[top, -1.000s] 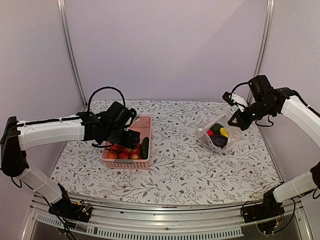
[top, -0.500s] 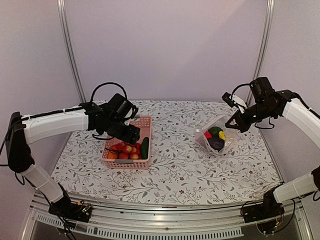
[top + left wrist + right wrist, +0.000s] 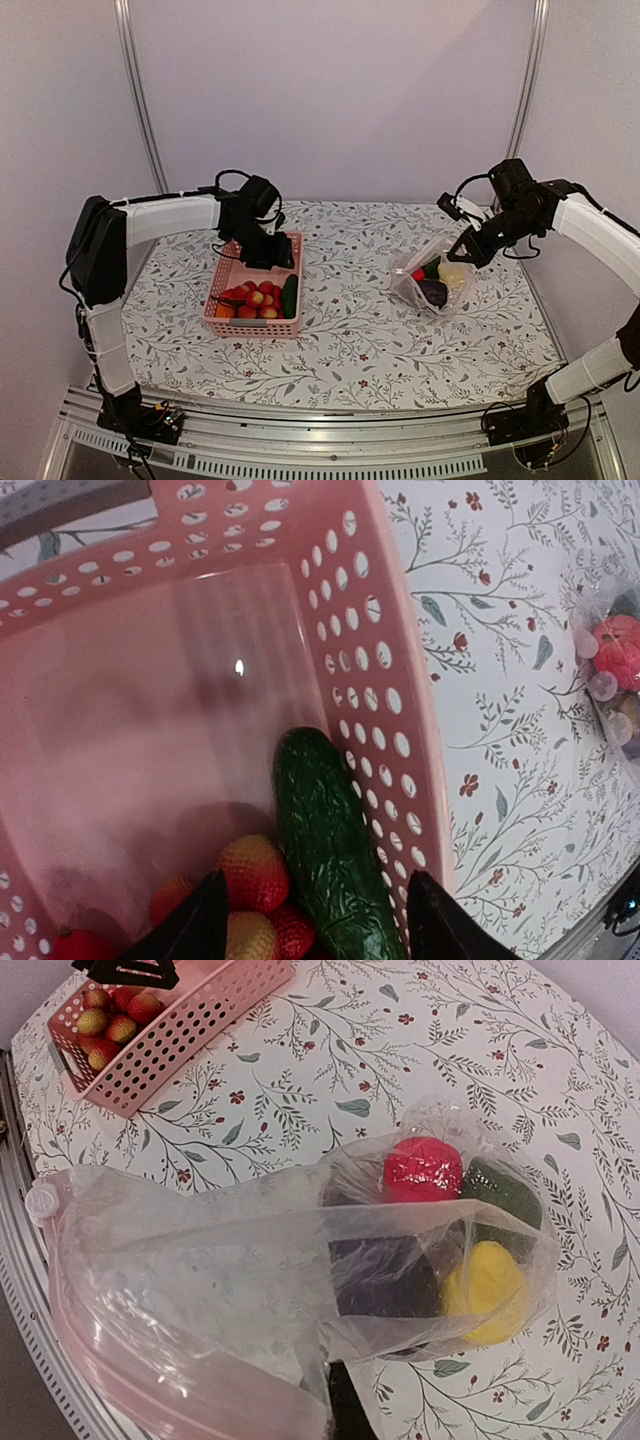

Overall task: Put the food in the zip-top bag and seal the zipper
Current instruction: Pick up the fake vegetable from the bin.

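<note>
Your food [image 3: 255, 298] is split. Red berries and a dark green cucumber [image 3: 325, 850] lie at the near end of the pink basket [image 3: 252, 328] on the left. On the right, the clear, crinkly bag [image 3: 435, 278] holds red, green, yellow and purple pieces, and its zipper [image 3: 170, 1388] is unsealed.

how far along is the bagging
Done: some red, yellow, green and purple food lies in the bag. In hand: the right gripper pinches the bag's mouth edge; the left gripper hovers open over the basket, holding nothing. Left: the cucumber and berries in the basket, then the zipper, which is not yet sealed.
</note>
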`<action>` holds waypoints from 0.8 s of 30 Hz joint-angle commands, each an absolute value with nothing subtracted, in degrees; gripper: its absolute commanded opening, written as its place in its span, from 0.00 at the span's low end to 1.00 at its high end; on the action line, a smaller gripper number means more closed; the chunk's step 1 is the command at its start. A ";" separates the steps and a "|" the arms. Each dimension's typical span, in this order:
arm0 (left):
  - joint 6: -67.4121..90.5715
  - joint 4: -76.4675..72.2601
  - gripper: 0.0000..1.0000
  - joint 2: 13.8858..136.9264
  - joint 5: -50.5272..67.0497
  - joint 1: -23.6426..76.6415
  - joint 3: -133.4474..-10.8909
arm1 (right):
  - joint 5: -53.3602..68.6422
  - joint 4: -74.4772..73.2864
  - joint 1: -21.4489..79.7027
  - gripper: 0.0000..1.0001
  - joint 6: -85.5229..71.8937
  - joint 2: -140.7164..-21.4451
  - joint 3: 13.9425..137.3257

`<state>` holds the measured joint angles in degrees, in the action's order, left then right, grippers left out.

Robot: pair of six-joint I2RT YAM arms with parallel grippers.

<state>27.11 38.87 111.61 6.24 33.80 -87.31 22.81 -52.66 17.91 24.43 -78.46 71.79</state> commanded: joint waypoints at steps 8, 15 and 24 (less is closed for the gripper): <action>30.57 43.27 0.57 117.64 16.63 29.90 -90.68 | 21.54 -53.11 17.63 0.01 24.96 -81.02 74.15; 29.88 42.99 0.55 120.93 19.14 29.85 -92.99 | 20.67 -54.63 17.60 0.01 25.18 -81.47 76.04; 28.26 45.44 0.53 124.27 19.47 29.47 -96.41 | 14.28 -57.78 17.61 0.02 25.71 -78.69 79.21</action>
